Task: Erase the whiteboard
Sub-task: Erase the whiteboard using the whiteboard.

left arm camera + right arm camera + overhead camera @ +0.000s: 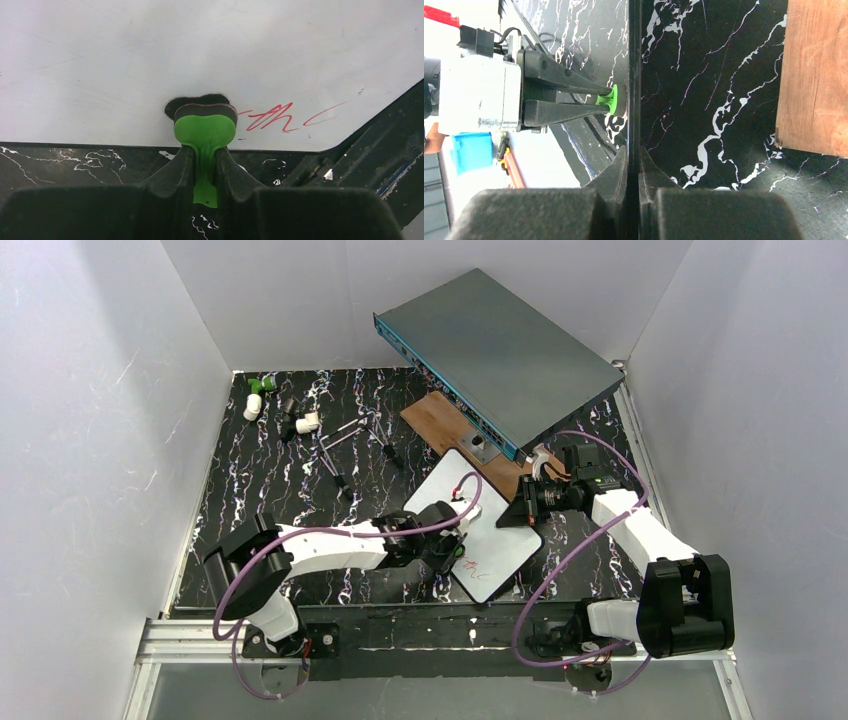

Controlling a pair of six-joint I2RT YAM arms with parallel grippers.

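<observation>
The whiteboard [495, 525] lies at an angle on the black marbled table [260, 490], with red handwriting [470, 564] near its front corner. My left gripper [455, 540] is shut on the stem of a green eraser [205, 130], whose black felt pad rests on the whiteboard [200, 50] just left of the red handwriting [272, 117]. My right gripper [527, 505] is shut on the board's right edge. In the right wrist view the whiteboard [634, 75] shows edge-on as a thin dark line running into my right gripper [634, 162], with the green eraser [613, 98] against its face.
A grey-teal metal box [500, 350] leans at the back right over a brown wooden plank [440, 425]. Small white and green parts [260, 395] and dark pens [335, 455] lie scattered at the back left. White walls enclose the table.
</observation>
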